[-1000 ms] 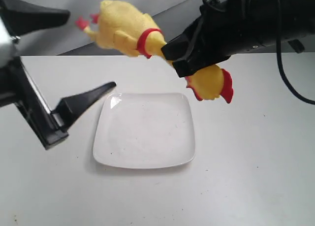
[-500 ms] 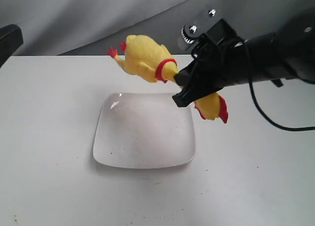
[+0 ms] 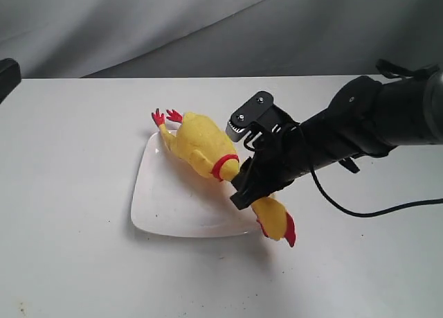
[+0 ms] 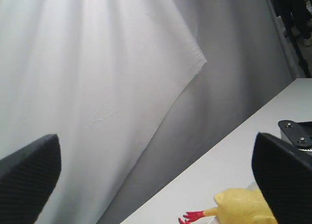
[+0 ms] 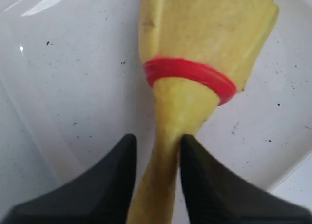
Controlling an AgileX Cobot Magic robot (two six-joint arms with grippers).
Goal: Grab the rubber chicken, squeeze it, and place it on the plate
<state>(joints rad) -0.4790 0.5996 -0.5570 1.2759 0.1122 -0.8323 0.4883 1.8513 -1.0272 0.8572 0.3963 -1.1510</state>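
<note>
The yellow rubber chicken lies slantwise across the white square plate. Its red feet are at the plate's far left corner, and its head hangs over the near right rim. My right gripper is opening around the thin neck just below the red collar. In the right wrist view the black fingers flank the neck of the chicken over the plate. My left gripper is raised, wide open and empty. Its view catches the chicken's rump and feet.
A white tabletop surrounds the plate, with a grey cloth backdrop behind it. The right arm's black cable loops over the table on the right. A dark piece of the left arm shows at the left edge.
The right gripper has come down and toward the near side with the chicken, from the air above the plate to lying on it. The left gripper has drawn back out to the left edge.
</note>
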